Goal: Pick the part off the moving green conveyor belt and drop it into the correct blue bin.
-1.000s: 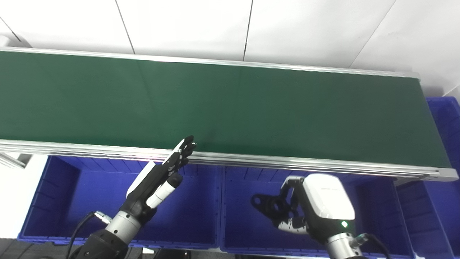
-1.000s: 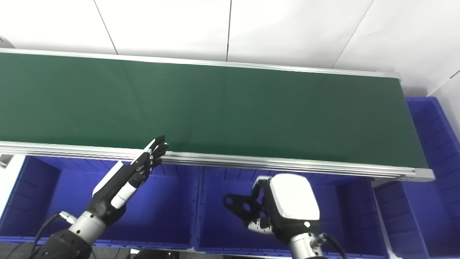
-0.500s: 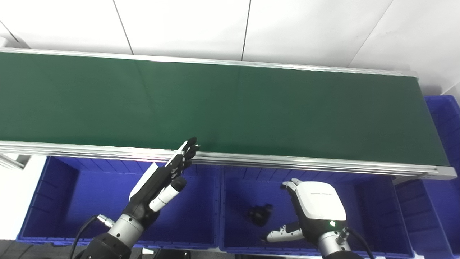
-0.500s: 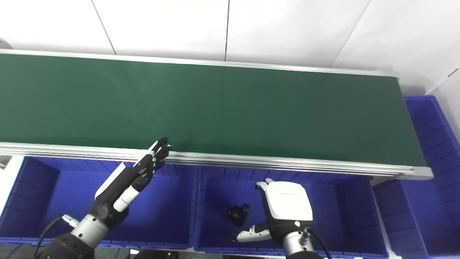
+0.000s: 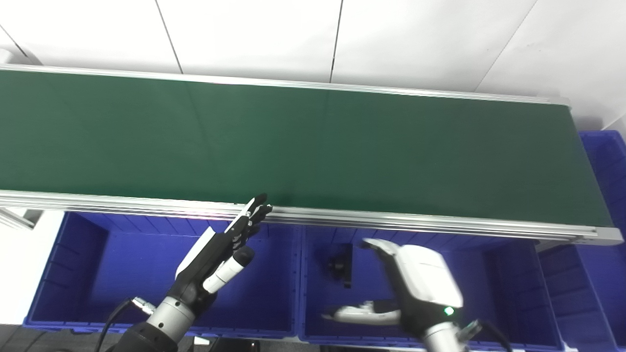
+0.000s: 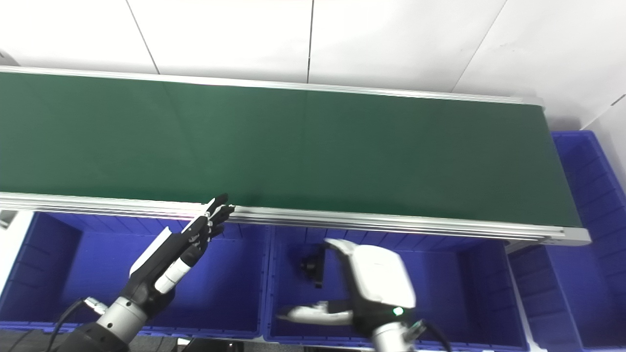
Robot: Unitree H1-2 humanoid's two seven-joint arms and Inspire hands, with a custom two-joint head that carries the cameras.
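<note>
So the black part (image 5: 341,264) is sitting inside the middle blue bin (image 5: 508,274), toward its far-left area, not touching either hand. It's dark and a bit blurry, so I'm not making out its exact shape beyond a chunky body with a thin bar sticking toward the near side.

The right hand (image 5: 408,288) is hovering over that same bin, just to the right of the part. It's released: fingers spread out, thumb sticking off to the left along the near side of the bin, nothing in it. The white back of the hand is facing up at the camera, and a little green light is glowing down near the wrist.

The left hand (image 5: 222,249) is hanging over the left blue bin (image 5: 73,274), fingers straight and held loosely together, pointing up and to the far right. The fingertips are lining up with the metal rail (image 5: 440,224) on the near edge of the green conveyor belt (image 5: 313,146); I can't tell whether they're actually touching it. This one is empty and unclenched too.

The belt itself is running left to right across the whole scene, with a silver rail on the far edge as well. A third blue bin (image 5: 606,166) is peeking in at the right end of the belt, mostly cut off. White wall panels (image 5: 244,34) are filling the far background.
</note>
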